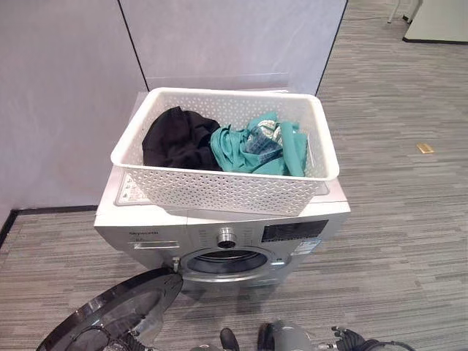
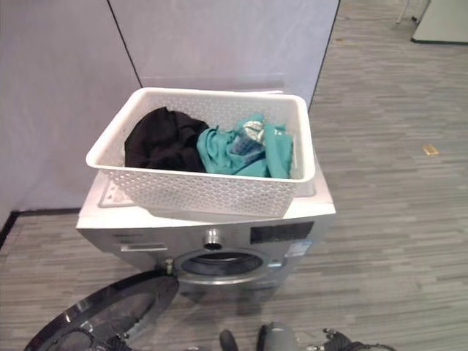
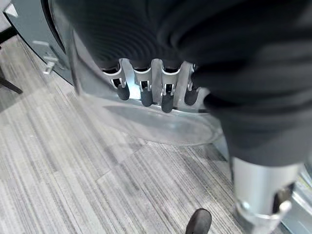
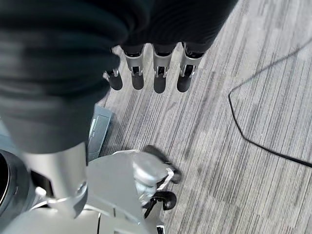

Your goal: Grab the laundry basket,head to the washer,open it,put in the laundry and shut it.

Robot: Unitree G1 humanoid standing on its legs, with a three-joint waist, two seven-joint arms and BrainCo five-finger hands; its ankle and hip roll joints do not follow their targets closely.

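The white perforated laundry basket point(image 1: 219, 191) stands on top of the silver front-loading washer point(image 1: 146, 235). Inside it lie a black garment point(image 1: 175, 139) and a teal garment point(image 1: 256, 150). The washer's round door point(image 1: 117, 314) is swung wide to the lower left, leaving the drum opening point(image 1: 227, 262) exposed. My left hand point(image 3: 146, 92) is open, its straight fingers resting against the door's glass point(image 3: 161, 124). My right hand point(image 4: 156, 73) hangs open over the carpet in front of the washer, holding nothing; it also shows at the bottom edge as the right hand point(image 1: 351, 340).
Grey partition panels point(image 1: 66, 88) stand right behind and left of the washer. Striped grey carpet stretches to the right, with a small tan item point(image 1: 425, 148) on it. A white piece of furniture point(image 1: 439, 22) stands at the far right.
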